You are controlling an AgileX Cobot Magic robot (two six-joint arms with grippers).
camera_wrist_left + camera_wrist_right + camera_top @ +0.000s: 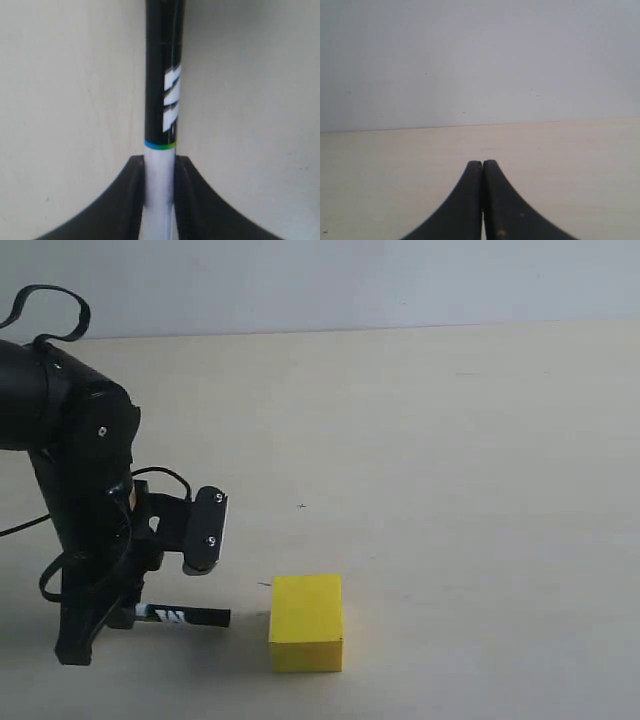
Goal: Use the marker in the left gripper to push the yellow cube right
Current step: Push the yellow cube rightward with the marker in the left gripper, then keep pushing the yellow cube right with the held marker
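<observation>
The yellow cube [307, 623] rests on the pale table near its front edge. Left of it my left gripper [135, 613] is shut on the marker [185, 617], which lies level and points its black end at the cube's left face; a small gap separates them. In the left wrist view the marker [162, 115] runs straight out from the left gripper [160, 162], white barrel pinched between the black fingers [131, 200], black part with white lettering beyond. The cube is out of that view. My right gripper [482, 164] is shut with nothing in it, above bare table.
The black left arm [65, 440] with loose cables fills the left side of the exterior view. The pale table [450, 490] stretches right of and behind the cube to a grey wall [480, 60].
</observation>
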